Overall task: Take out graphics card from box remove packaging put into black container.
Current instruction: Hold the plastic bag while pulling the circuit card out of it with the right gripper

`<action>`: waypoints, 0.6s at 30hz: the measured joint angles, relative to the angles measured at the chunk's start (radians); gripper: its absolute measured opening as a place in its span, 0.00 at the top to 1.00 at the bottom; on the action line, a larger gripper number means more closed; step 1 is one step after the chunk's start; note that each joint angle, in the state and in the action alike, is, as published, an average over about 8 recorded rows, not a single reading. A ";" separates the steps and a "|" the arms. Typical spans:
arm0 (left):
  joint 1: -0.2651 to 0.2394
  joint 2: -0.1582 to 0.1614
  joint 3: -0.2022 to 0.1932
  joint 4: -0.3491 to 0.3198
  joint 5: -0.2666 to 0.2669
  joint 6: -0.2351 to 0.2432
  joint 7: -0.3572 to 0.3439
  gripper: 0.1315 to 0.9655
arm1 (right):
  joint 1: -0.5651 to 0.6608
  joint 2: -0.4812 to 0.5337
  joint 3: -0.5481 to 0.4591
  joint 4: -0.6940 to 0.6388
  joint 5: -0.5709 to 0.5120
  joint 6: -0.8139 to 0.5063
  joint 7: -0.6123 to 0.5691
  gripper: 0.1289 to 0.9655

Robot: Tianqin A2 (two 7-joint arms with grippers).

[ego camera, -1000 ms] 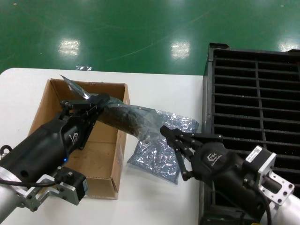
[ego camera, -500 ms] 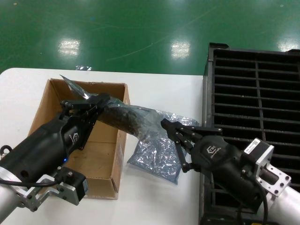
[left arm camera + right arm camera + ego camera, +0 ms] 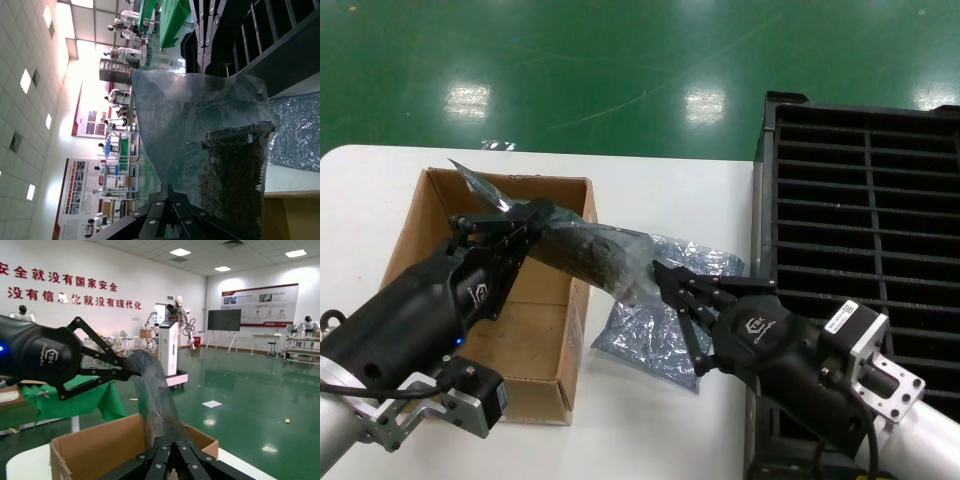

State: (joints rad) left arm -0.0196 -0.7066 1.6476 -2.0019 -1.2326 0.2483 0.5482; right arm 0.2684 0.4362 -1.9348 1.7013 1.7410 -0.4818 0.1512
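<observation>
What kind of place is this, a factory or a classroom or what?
Most likely a robot demonstration or training hall in a factory-style building. It has a glossy green floor, other humanoid robots standing around, posters and a wall screen, and a work table carrying a cardboard box and a slotted black container.

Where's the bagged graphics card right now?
In the head view the graphics card, still in its packaging, hangs in the air over the box's right wall, held between the left pincer and the right pincer.
</observation>
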 joint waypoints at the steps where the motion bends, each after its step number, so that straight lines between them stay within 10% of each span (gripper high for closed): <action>1: 0.000 0.000 0.000 0.000 0.000 0.000 0.000 0.99 | 0.000 0.000 -0.002 0.000 0.001 -0.001 0.000 1.00; 18: 0.000 0.000 0.000 0.000 0.000 0.000 0.000 0.99 | 0.058 -0.021 -0.049 -0.057 -0.017 -0.033 0.008 1.00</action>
State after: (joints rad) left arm -0.0196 -0.7066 1.6476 -2.0019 -1.2326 0.2483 0.5482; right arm 0.3263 0.4148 -1.9840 1.6444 1.7243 -0.5144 0.1590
